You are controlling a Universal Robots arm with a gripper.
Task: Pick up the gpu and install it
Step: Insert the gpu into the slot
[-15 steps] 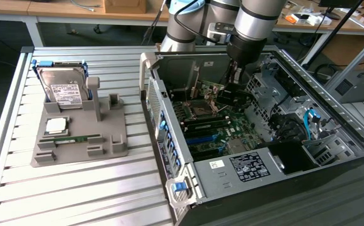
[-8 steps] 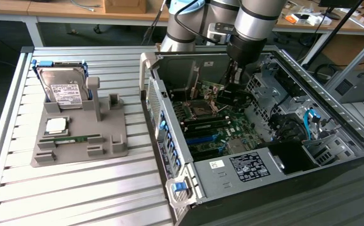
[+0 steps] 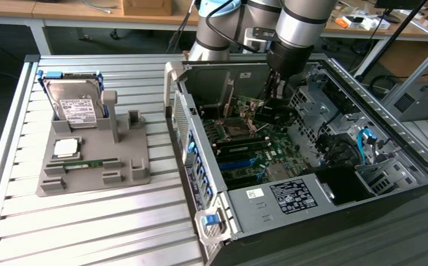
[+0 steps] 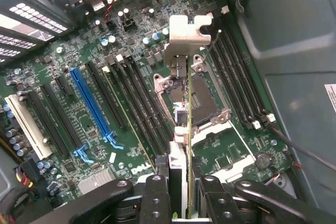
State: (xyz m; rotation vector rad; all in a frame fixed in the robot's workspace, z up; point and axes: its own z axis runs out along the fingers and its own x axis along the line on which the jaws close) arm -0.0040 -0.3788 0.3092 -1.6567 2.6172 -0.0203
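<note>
Exterior view, going from its left: slatted metal table [image 3: 88, 221] with the grey parts fixture [image 3: 129, 172] at about 9 o'clock. A hard drive [image 3: 77, 105] stands upright in the fixture's back slot, with a CPU chip [image 3: 66, 147] lying flat in front of it and a memory stick [image 3: 84, 164] flat in the groove nearer the camera. The open PC case [image 3: 273, 205] fills centre to 3 o'clock, side panel off and motherboard [image 3: 236, 160] exposed. The arm [image 3: 299, 27] enters from 12 o'clock, with its last links near vertical and the wrist pointing straight down into the case. The gripper [image 3: 273, 113] is inside the chassis, over the upper half of the board (roughly 1 o'clock from frame centre). The gpu [image 3: 249, 108] is in the gripper, standing on edge, a green board just on the exterior view's left of the black gripper body. Wrist view: the gripper [image 4: 181, 182] is narrow and clamped on the card, with black fingers [image 4: 157, 198] pressing each face. The gpu [image 4: 188, 108] runs edge-on away from the fingers, and its silver bracket [image 4: 188, 38] is at the far end. The card's edge lines up over the CPU socket [image 4: 205, 103], between the black expansion slots and the memory slots [image 4: 241, 77]. The blue slot [image 4: 92, 103] and white slot [image 4: 29, 127] are well apart from it, on the far side of the black slots. It doesn't look seated in any slot, and I can't tell the height above the board.
</note>
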